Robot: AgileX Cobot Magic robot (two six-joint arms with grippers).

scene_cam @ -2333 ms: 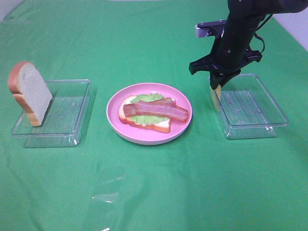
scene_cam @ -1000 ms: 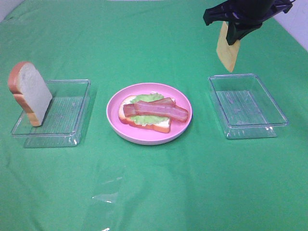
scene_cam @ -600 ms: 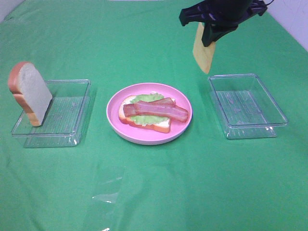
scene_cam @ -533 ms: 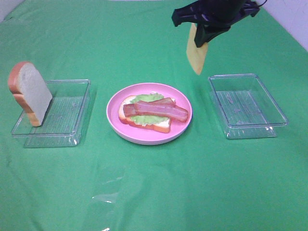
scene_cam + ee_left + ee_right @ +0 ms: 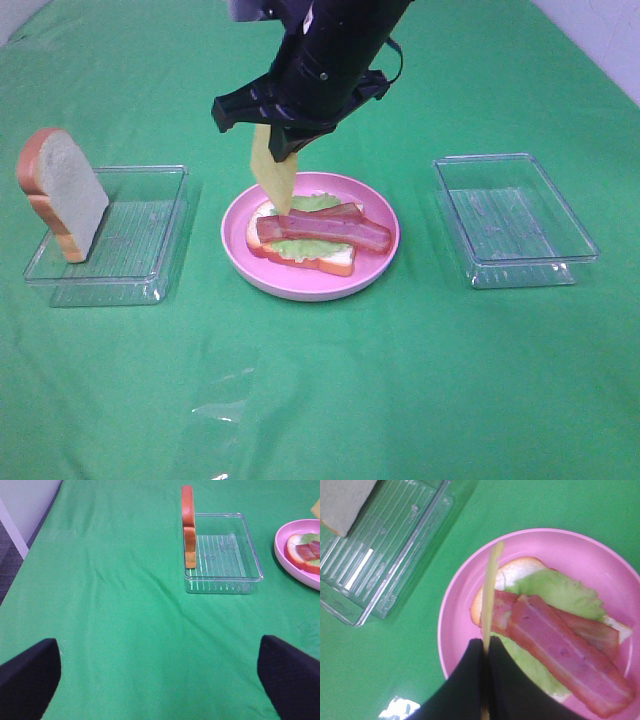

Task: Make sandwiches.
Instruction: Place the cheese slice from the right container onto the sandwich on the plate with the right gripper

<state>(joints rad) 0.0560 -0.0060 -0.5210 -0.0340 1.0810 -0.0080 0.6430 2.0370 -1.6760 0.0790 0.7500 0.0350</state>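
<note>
The open sandwich point(image 5: 315, 233) lies on the round pink plate point(image 5: 300, 288): one white bread slice, green lettuce and red-brown bacon strips. My right gripper point(image 5: 283, 140) reaches across above the plate's left side, shut on a yellow cheese slice point(image 5: 272, 172) that hangs on edge. Its lower corner is just over the bacon's left end. The right wrist view shows the cheese point(image 5: 490, 595) edge-on between the black fingers point(image 5: 470, 675), over the sandwich point(image 5: 555, 640). A second bread slice point(image 5: 62, 195) leans upright in the left tray. My left gripper point(image 5: 160, 690) is open and empty, high over the cloth, well short of that tray.
A clear plastic tray point(image 5: 130, 250) at the left holds the leaning bread. Another clear tray point(image 5: 515, 220) at the right holds nothing. A green cloth covers the table. The left wrist view shows the left tray point(image 5: 222, 555), the bread point(image 5: 187, 525) and the plate's rim point(image 5: 280, 545).
My right gripper lifted the cheese slice out of the right tray, carried it left across the table and lowered it over the sandwich on the plate. Nothing else moved.
</note>
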